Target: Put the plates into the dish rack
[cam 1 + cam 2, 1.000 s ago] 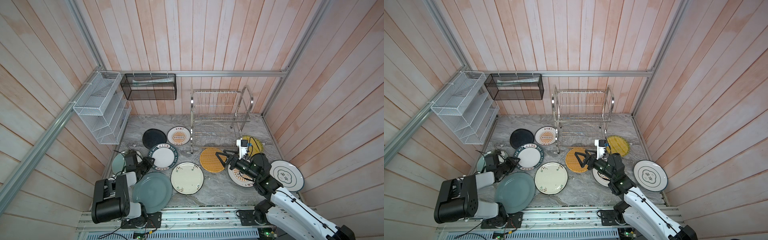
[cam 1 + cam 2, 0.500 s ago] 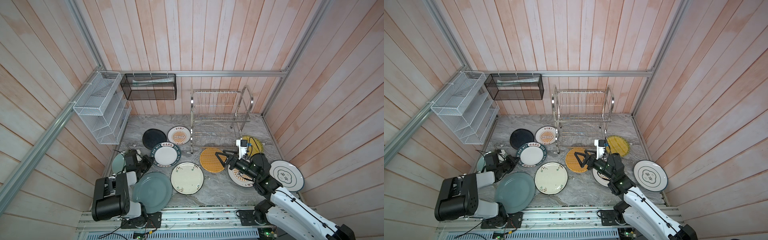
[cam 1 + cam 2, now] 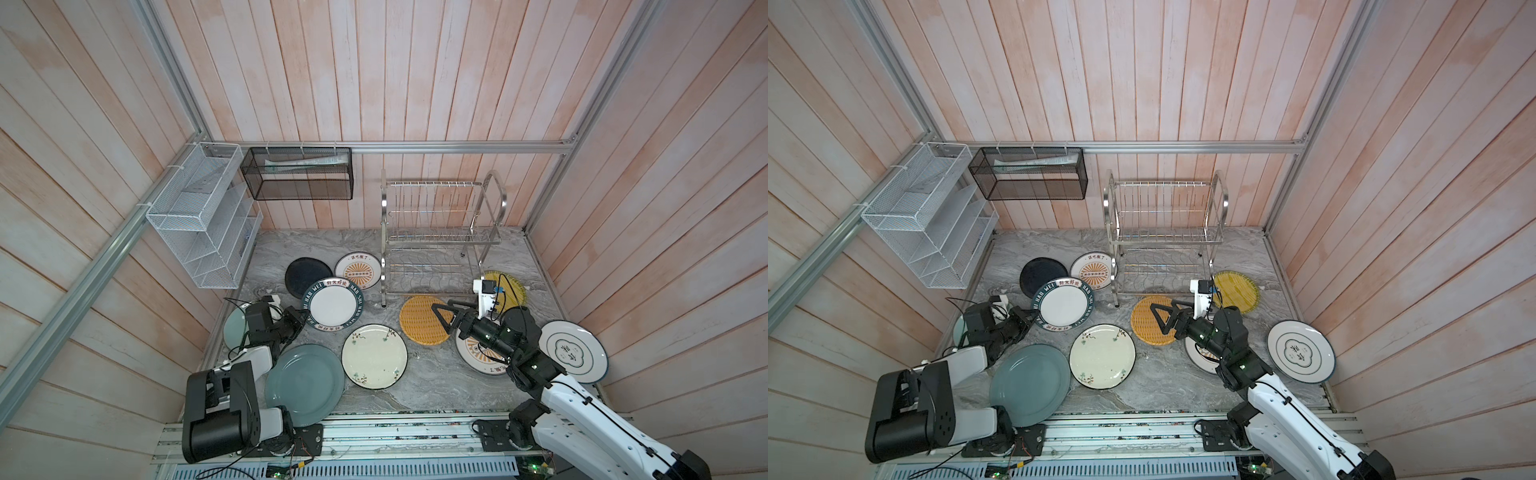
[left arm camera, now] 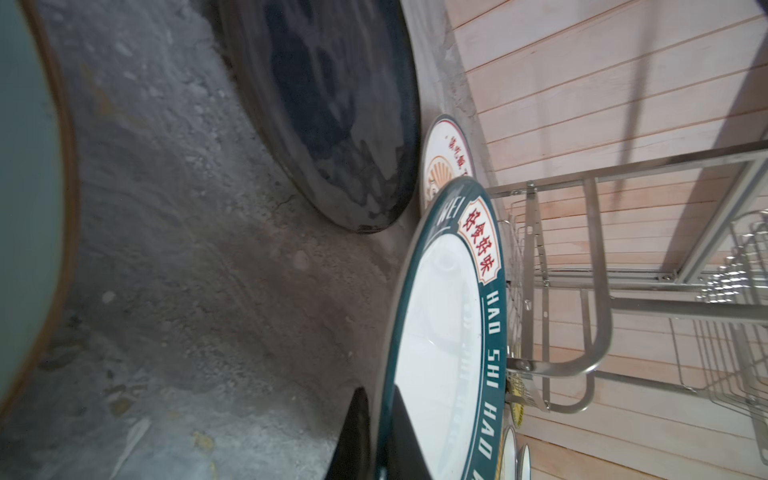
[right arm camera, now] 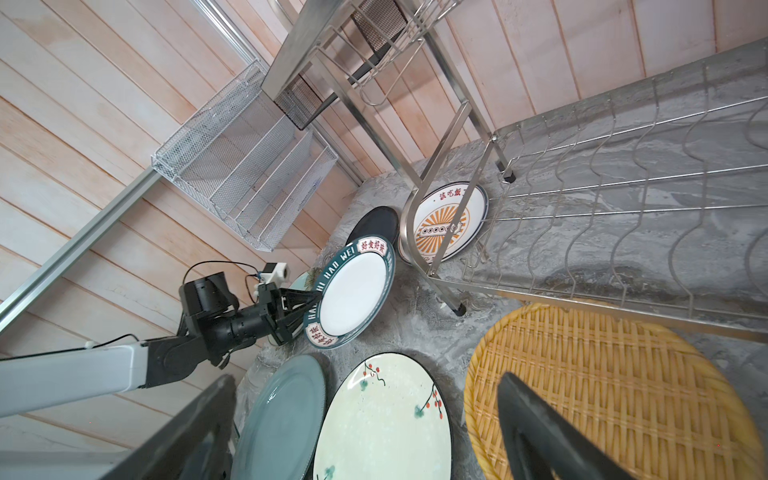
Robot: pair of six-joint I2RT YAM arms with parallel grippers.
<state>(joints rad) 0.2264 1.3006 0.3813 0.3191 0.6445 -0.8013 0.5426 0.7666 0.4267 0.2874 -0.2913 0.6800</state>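
Left gripper (image 3: 305,321) is clamped on the rim of the green-rimmed plate (image 3: 336,303), over toward the left edge of the table (image 3: 436,386). The rack (image 3: 436,237) stands empty at the back edge. I'd lift slowly, turn the plate edge-on, then slide it between two lower prongs. Right gripper (image 3: 440,319) hangs spread wide over the woven plate (image 3: 415,332), holding nothing.

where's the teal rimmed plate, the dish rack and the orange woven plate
teal-rimmed plate (image 3: 336,304), in a top view, on its white centre
dish rack (image 3: 436,240), in a top view, on the upper tier's front rail
orange woven plate (image 3: 417,322), in a top view, on mid weave
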